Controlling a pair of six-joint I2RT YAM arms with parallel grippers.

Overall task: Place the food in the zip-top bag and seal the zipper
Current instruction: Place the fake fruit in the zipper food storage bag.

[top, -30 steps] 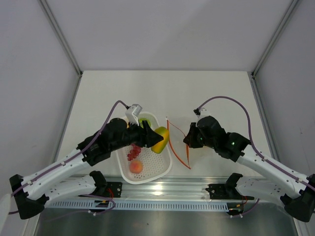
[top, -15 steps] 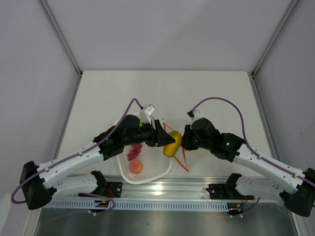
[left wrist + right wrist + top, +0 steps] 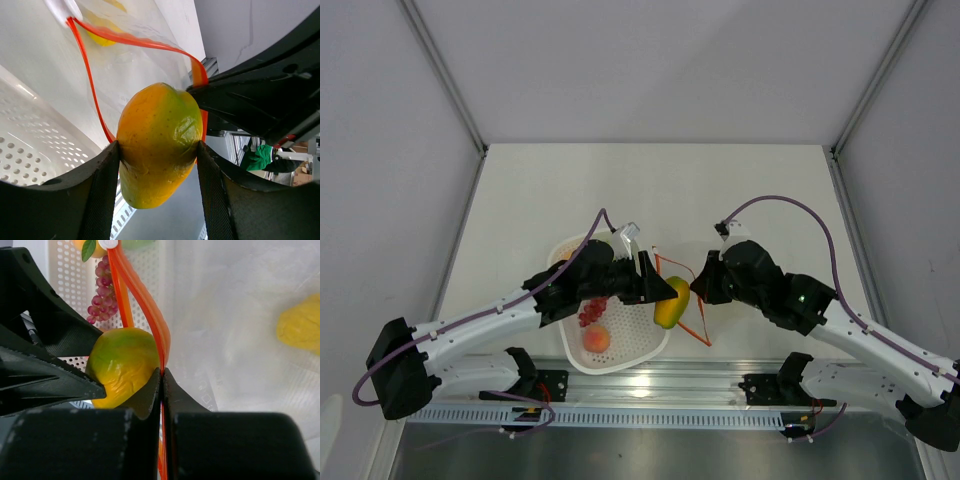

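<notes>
The left gripper (image 3: 660,293) clamps the mango (image 3: 157,145) between its two fingers, holding it at the mouth of the zip-top bag (image 3: 230,305), just right of the white basket (image 3: 620,352). The right gripper (image 3: 161,376), pressed together, pinches the zipper (image 3: 142,300) (a yellow pear (image 3: 300,330) lies inside the bag).

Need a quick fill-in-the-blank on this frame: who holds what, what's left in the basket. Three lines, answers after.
1. The left gripper holds the ____ between its fingers.
2. On the zip-top bag, the right gripper is shut on the red-orange ____.
3. The grapes and the peach lie in the white perforated ____.

Missing words: mango; zipper; basket.
</notes>
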